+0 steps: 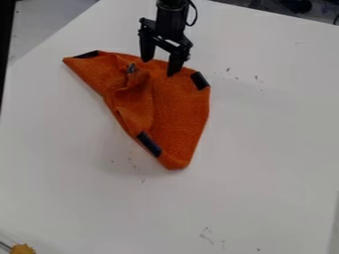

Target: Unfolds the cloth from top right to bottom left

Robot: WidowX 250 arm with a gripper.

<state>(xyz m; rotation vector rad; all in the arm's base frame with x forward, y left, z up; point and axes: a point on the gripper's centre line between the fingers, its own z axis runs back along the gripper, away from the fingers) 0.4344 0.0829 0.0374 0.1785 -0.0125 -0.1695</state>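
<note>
Near the lower left corner of the view sits a small yellow thing (pixel 23 249), well apart from the cloth (pixel 182 116). Beyond it, past the middle of the white bench (pixel 265 173), the cloth lies folded and rumpled: orange, matt, with dark patches (pixel 149 144) at its borders and a raised crease (pixel 134 101) towards the left. It should handle as light, soft and limp, neither slippery nor fragile. A pinch of the upper layer near the top right edge seems the best hold, taking care not to catch both layers. Over the far edge hangs the pincer (pixel 159 67), spread wide, pinching nothing.
</note>
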